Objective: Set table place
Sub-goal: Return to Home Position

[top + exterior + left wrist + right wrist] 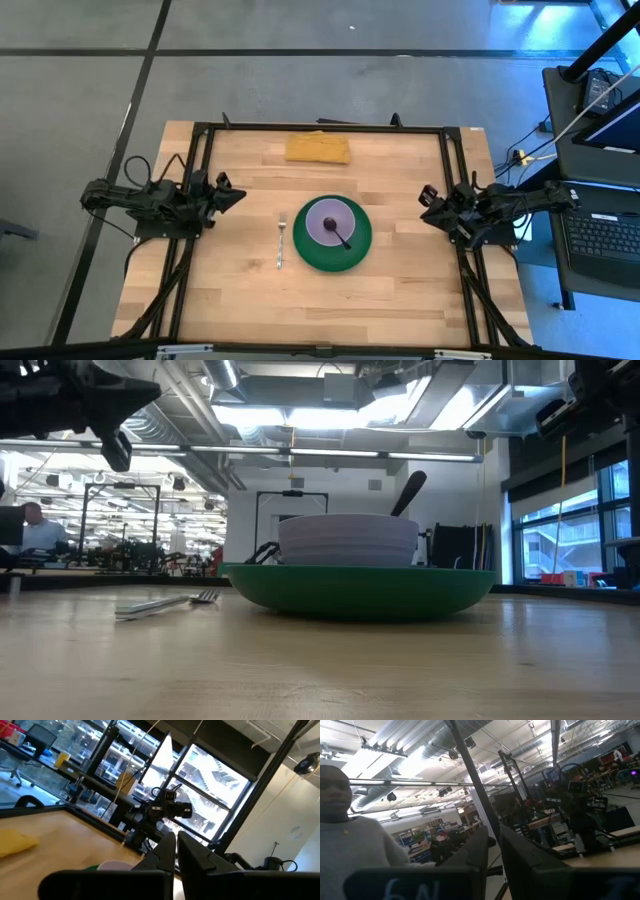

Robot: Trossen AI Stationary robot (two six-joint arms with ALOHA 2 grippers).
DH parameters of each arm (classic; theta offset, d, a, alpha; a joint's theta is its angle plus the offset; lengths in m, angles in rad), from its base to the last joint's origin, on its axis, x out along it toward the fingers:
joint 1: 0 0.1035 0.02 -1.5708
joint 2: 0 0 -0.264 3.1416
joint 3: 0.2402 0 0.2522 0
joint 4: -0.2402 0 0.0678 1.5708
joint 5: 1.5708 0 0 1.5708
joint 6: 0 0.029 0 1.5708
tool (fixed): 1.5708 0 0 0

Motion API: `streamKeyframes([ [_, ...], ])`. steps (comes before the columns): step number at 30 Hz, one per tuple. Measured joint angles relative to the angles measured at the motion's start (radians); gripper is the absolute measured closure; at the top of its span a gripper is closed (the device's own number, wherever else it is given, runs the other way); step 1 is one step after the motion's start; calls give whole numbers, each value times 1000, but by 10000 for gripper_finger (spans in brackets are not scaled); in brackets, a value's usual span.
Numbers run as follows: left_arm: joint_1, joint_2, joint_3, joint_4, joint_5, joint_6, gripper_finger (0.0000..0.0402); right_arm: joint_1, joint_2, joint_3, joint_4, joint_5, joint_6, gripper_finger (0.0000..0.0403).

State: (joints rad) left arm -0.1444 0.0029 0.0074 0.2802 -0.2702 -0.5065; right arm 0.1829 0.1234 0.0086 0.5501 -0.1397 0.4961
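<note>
A round green plate [332, 238] lies on the table [410, 290] at its middle. A pale lilac bowl [327, 220] stands on the plate, and a dark-bowled spoon [340, 234] rests in the bowl, its handle leaning on the rim [408, 492]. A metal fork [281, 243] lies flat on the table left of the plate. My left gripper [240, 196] hovers at the table's left side, shut and empty. My right gripper [424, 202] hovers at the right side, slightly open and empty.
A yellow folded cloth [317, 148] lies near the table's far edge. A black metal frame [200, 160] runs along the table's sides. A person [350, 845] shows in the room beyond the table. A laptop stand [600, 220] is off the table's right.
</note>
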Motion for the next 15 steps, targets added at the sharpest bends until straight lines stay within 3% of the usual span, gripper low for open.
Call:
streamKeyframes([
  [15, 0, 0, 0, -90, -1, 6, 398, 0, 0, 0, -169, 18, 29, 350],
])
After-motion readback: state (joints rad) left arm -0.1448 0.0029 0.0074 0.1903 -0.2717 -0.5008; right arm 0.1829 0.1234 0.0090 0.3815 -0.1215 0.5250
